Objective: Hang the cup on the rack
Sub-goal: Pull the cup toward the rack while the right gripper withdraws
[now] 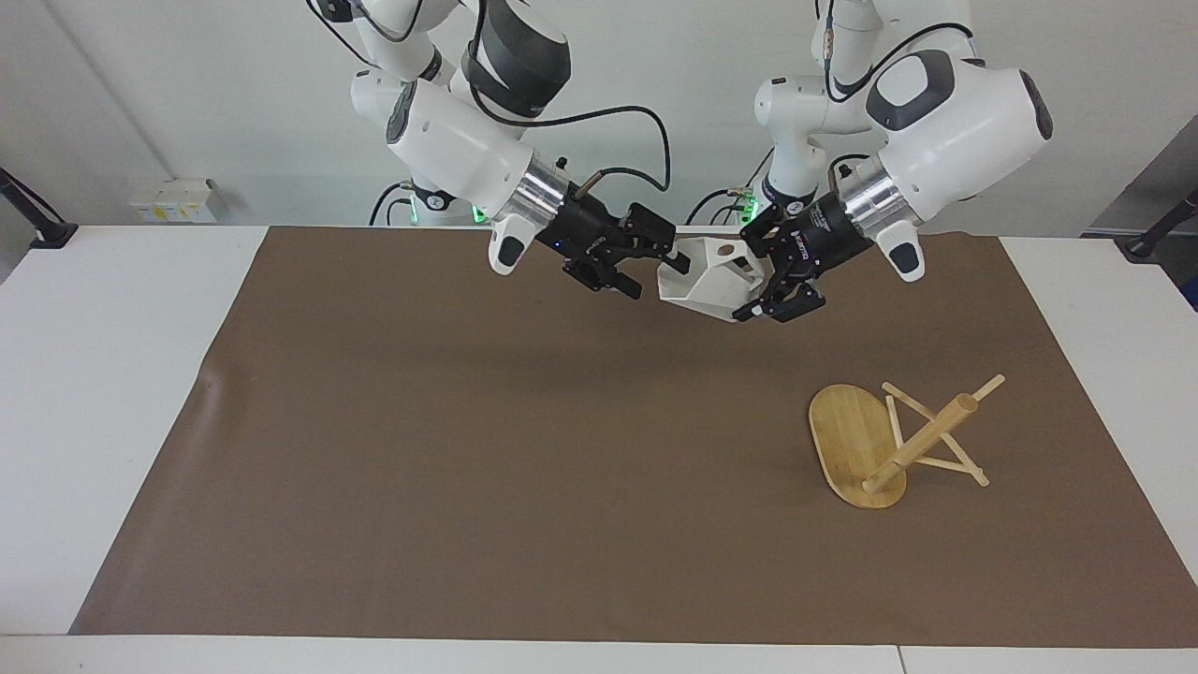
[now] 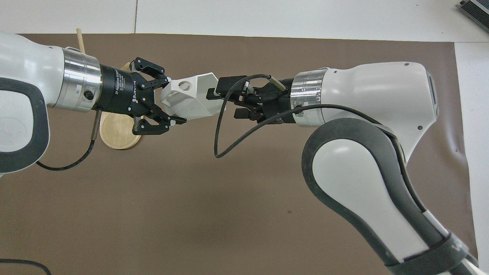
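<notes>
Your cup hangs in the air over the brown mat at the robots' end of the counter, pinched at its handle end by the left tool, while the right tool stands wide open at the cup's mouth and grips nothing. So you have the cup lifted and resting with one arm alone. What is left is the carry to the rack, which stands upright on its base toward the left arm's end, and slipping the handle over a peg.

A robotics lab: two arms mounted at a white table covered by a brown mat.
</notes>
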You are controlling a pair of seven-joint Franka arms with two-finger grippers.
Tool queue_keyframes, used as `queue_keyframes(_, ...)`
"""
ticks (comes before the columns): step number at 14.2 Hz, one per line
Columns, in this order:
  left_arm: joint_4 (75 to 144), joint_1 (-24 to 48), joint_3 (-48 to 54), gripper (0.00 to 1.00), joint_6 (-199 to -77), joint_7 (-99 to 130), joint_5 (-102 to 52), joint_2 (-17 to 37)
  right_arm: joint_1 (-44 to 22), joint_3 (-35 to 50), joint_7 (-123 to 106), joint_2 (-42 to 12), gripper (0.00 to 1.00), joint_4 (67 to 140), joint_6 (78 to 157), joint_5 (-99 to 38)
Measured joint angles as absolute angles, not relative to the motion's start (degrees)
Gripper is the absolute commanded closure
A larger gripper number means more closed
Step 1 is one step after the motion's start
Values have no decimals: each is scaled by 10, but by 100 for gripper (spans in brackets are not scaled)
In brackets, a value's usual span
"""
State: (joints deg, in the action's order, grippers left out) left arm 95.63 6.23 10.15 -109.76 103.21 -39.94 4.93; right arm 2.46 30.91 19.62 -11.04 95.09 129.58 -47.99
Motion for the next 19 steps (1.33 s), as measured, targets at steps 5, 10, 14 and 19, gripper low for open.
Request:
queue_keyframes(5, 1003, 61, 99, 100, -1158, 1090, -367, 36, 26, 303, 183, -110, 0, 951, 1295, -426)
queue_keyframes(10, 1078, 53, 98, 100, -1226, 1135, -355, 10, 28, 242, 108, -110, 0, 952, 1228, -314)
queue_keyframes(14, 1130, 44, 96, 100, -1275, 1177, -352, -8, 34, 163, -5, -108, 0, 951, 1157, -235)
queue_keyframes(19, 1171, 34, 96, 100, -1317, 1223, -349, -19, 34, 93, -49, -99, 0, 950, 1086, -90)
